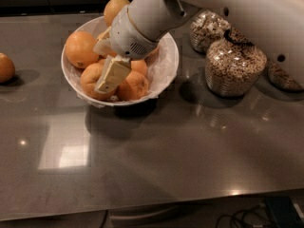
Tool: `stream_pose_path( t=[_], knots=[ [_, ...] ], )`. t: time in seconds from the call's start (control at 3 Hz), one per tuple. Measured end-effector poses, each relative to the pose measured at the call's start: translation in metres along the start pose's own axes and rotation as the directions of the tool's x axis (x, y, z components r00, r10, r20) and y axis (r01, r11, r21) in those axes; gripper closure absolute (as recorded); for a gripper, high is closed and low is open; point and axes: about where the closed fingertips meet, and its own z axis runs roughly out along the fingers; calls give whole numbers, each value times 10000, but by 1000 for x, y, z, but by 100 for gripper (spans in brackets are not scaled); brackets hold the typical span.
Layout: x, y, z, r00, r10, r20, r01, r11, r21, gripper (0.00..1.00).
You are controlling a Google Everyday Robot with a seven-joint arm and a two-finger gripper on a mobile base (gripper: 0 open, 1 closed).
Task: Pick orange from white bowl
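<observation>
oranges (80, 49): 7 | white bowl (167, 63): 1 | glass jars (235, 68): 3 | tool (110, 76): 1, down in the white bowl

Perhaps cream gripper (112, 76) in white bowl (169, 61), oranges (80, 49) orange.

Counter (142, 165), bowl (168, 63) under jaws, jars (235, 68), likely orange (5, 68)

counter (190, 146): dark grey, glossy | light: overhead glare (64, 151) | claw (110, 72): above counter's rear-left
</observation>
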Motion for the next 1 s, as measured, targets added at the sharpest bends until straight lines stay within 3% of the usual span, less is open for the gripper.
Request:
stream_pose_path(
  t=[1.0],
  knots=[
    [10,1,22,9993,-319,-200,307,9979,-572,31]
  ],
)
